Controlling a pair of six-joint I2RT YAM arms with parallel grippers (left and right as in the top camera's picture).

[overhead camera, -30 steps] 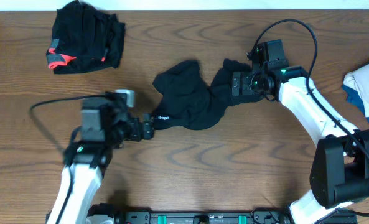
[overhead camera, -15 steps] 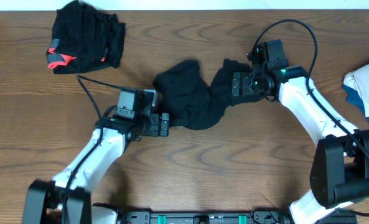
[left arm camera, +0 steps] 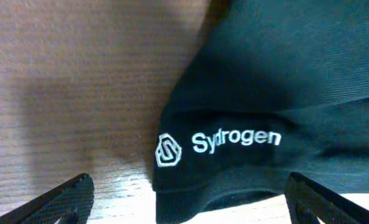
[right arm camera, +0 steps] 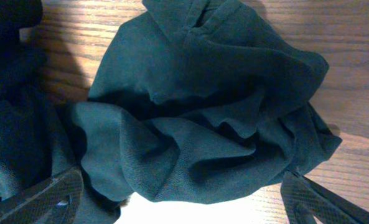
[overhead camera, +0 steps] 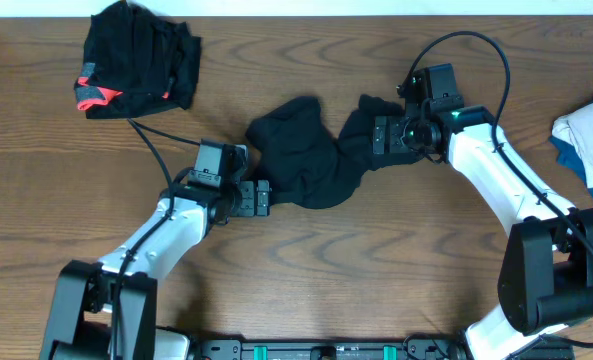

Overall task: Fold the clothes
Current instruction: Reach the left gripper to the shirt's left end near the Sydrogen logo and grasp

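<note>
The left gripper (overhead camera: pixel 260 197) sits low over the table (overhead camera: pixel 376 270) at the near left end of the long black garment (overhead camera: pixel 301 165). Its jaws stand wide apart and grasp nothing. In the left wrist view the two fingertips (left arm camera: pixel 66 199) show only in the lower corners, and the cloth's edge lies between them, bearing a small white logo (left arm camera: pixel 218 144) that reads "Sydrogen" beside a hexagon mark. Whether the tips touch the fabric cannot be told.

The garment lies crumpled across the middle of the table, running from the left gripper up and rightward to the right gripper (overhead camera: pixel 378 136). That gripper is also spread fully open with nothing in its hold. In the right wrist view its fingertips (right arm camera: pixel 53 193) flank a bunched, heavily creased mound of the dark cloth, which rests on the wood.

At the far left corner, well apart from both arms, a second heap of black clothes (overhead camera: pixel 141 55) lies loosely folded, with coral-red trim (overhead camera: pixel 96 97) showing along its near left edge. At the right edge of the table lies a white and blue cloth (overhead camera: pixel 588 135), partly cut off by the frame
</note>
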